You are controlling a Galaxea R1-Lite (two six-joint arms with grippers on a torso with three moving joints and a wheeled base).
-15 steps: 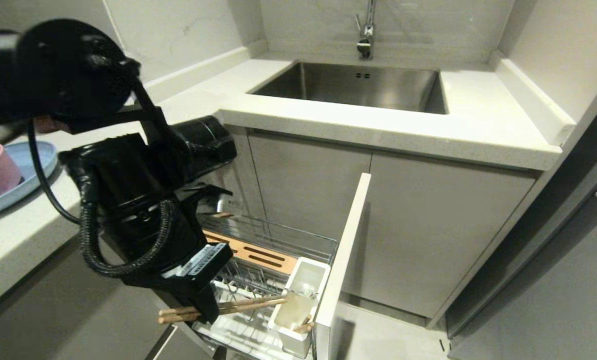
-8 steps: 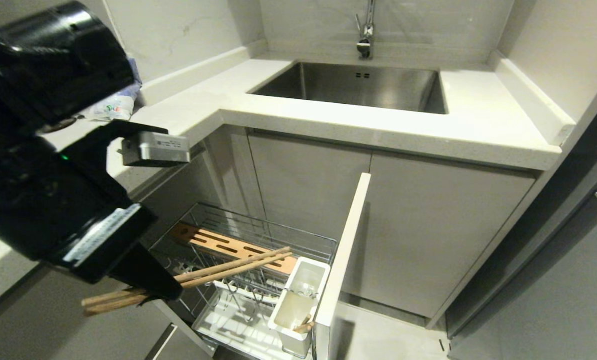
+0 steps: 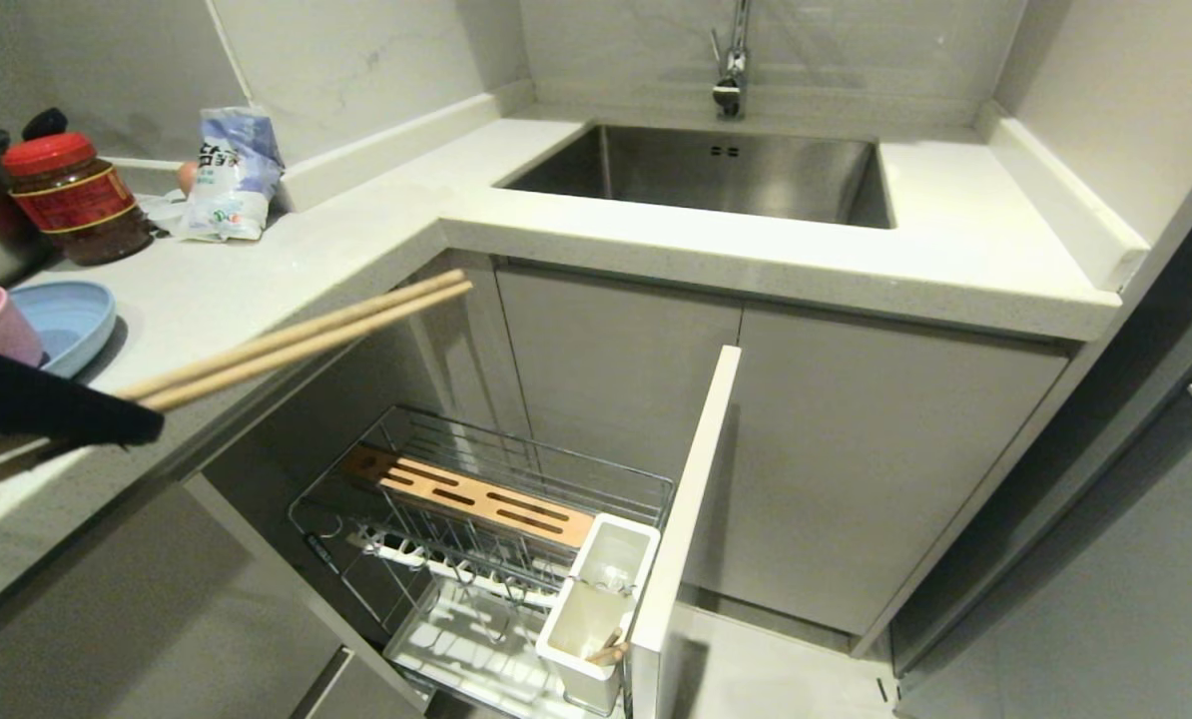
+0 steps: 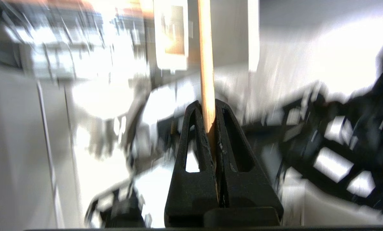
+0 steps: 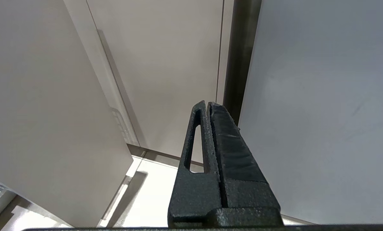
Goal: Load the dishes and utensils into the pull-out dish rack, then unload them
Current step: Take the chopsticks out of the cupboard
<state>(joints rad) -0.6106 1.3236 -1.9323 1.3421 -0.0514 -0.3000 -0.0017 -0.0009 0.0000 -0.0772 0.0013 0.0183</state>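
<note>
Your left gripper (image 4: 210, 107) pinches the chopsticks (image 3: 297, 340) near one end, so they jut over the counter edge (image 3: 207, 300). Beyond, the dish rack (image 3: 476, 539) stands pulled out. Your right gripper (image 5: 208, 104) hangs closed, empty.

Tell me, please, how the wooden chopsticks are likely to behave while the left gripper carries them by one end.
The chopsticks look stiff: they jut straight from the left gripper without sagging. Thin light wood suggests little weight. Pinched near one end with most of their length beyond the fingers, they could pivot or slip, and one may slide against the other.
</note>
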